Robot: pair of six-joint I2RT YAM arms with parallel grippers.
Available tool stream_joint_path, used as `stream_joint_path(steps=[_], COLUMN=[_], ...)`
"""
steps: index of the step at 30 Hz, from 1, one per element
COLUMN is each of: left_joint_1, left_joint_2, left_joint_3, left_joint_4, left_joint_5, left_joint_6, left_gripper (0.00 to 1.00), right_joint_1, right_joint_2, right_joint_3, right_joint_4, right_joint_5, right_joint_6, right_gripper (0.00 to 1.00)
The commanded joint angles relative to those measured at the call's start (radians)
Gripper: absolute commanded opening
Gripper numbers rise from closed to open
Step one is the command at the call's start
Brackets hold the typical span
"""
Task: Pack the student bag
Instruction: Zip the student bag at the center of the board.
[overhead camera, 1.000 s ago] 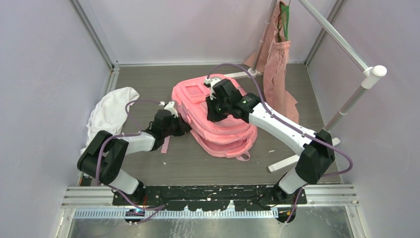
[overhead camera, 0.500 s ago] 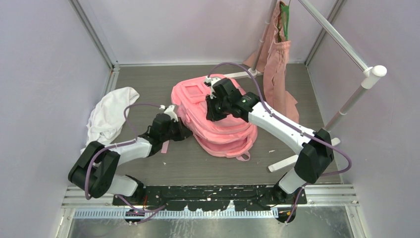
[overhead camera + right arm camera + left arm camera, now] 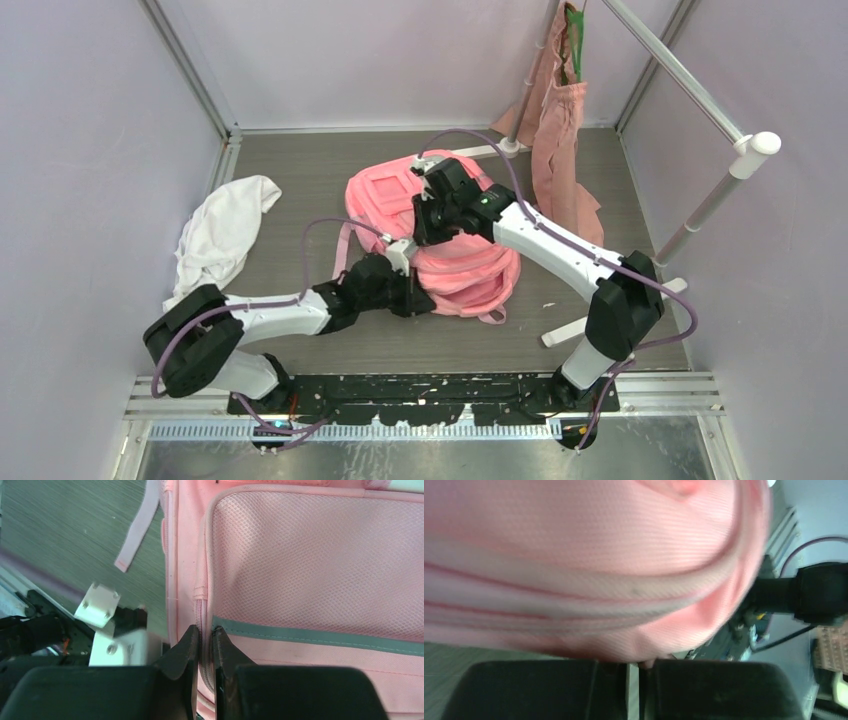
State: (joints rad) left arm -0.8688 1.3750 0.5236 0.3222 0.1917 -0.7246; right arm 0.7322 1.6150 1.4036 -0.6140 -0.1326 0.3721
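backpack (image 3: 462, 268) lies flat mid-table (image 3: 300, 165), between the white cloth (image 3: 222, 230) on the left and the hanging tote (image 3: 560, 150) on the right | left gripper (image 3: 412, 292) at its near-left edge, jaws almost together, pink fabric nipped in the slit | right gripper (image 3: 205, 630) on top, jaws clamped on a seam beside the mesh pocket (image 3: 310, 565)

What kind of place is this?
Probably a robot test booth: plain walls all round, two arms bolted to a rail, and a bag and rack staged as props.
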Motion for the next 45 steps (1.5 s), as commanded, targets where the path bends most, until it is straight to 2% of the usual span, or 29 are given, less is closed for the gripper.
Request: stream_joint_path(steps=[1,6,7,9,11,13,15,17,22,23,26,27,30,32,37,42,45], left_joint_1=[-0.136,-0.231,-0.243,-0.254,-0.257,-0.256,-0.256,-0.256,-0.255,-0.254,-0.251,-0.251,-0.251,-0.251,-0.251,-0.247,-0.226], left_joint_2=[0.056,0.102,0.108,0.115,0.1,0.052,-0.023,-0.114,-0.351,-0.386,-0.461,-0.474,-0.486,-0.471,-0.39,-0.32,-0.262], left_joint_3=[0.123,0.17,0.177,0.181,0.171,0.145,0.104,0.059,0.004,-0.004,-0.031,-0.042,-0.064,-0.071,-0.09,-0.105,-0.069], left_joint_4=[0.131,0.225,0.227,0.218,0.191,0.16,0.122,0.061,-0.131,-0.165,-0.252,-0.272,-0.318,-0.344,-0.309,-0.129,-0.031], left_joint_5=[0.078,0.099,0.102,0.106,0.094,0.061,0.01,-0.053,-0.289,-0.342,-0.473,-0.5,-0.545,-0.545,-0.602,-0.647,-0.539], left_joint_6=[-0.051,-0.077,-0.072,-0.07,-0.073,-0.073,-0.07,-0.061,-0.053,-0.067,-0.133,-0.149,-0.2,-0.23,-0.285,-0.287,-0.228], left_gripper=[0.0,0.0,0.01,0.12,0.18,0.21,0.22,0.21,0.23,0.26,0.48,0.53,0.69,0.75,0.78,0.79,0.81], right_joint_1=[-0.008,-0.009,-0.009,-0.009,-0.009,-0.011,-0.021,-0.044,-0.141,-0.153,-0.168,-0.17,-0.171,-0.17,-0.17,-0.17,-0.17], right_joint_2=[-0.005,-0.013,-0.018,-0.029,-0.056,-0.1,-0.152,-0.205,-0.332,-0.351,-0.389,-0.396,-0.394,-0.381,-0.368,-0.339,-0.331], right_joint_3=[0.038,0.008,0.004,-0.005,-0.018,-0.034,-0.053,-0.079,-0.178,-0.2,-0.257,-0.273,-0.316,-0.324,-0.334,-0.348,-0.363], right_joint_4=[0.135,0.135,0.132,0.121,0.105,0.083,0.059,0.041,0.037,0.036,0.03,0.025,0.019,0.007,0.016,0.014,0.022], right_joint_5=[-0.073,-0.084,-0.083,-0.074,-0.042,0.02,0.097,0.187,0.258,0.267,0.278,0.273,0.24,0.233,0.216,0.229,0.225], right_joint_6=[0.085,0.097,0.097,0.097,0.092,0.076,0.061,0.052,0.061,0.065,0.073,0.079,0.085,0.086,0.076,0.063,0.071], right_gripper=[0.01,0.02,0.07,0.31,0.47,0.57,0.61,0.62,0.63,0.63,0.63,0.63,0.63,0.63,0.6,0.57,0.57])
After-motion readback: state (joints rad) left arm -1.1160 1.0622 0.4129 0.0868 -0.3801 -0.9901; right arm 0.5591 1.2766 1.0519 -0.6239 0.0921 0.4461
